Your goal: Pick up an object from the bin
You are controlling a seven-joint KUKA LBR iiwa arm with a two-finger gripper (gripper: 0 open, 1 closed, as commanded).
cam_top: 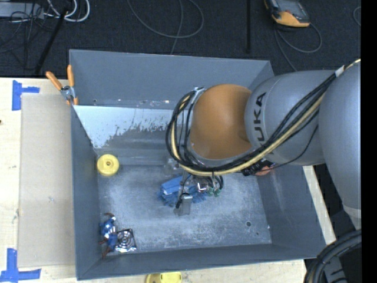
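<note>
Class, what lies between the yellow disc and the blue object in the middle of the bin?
Nothing: the camera view shows bare grey bin floor between yellow disc and blue object.

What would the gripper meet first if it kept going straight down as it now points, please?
Probably the small blue angular piece lying right beneath the gripper; depth is unclear, so they may already touch.

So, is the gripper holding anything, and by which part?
Cannot be told: the gripper is down at the blue object in the middle of the bin, but no hold shows.
</note>
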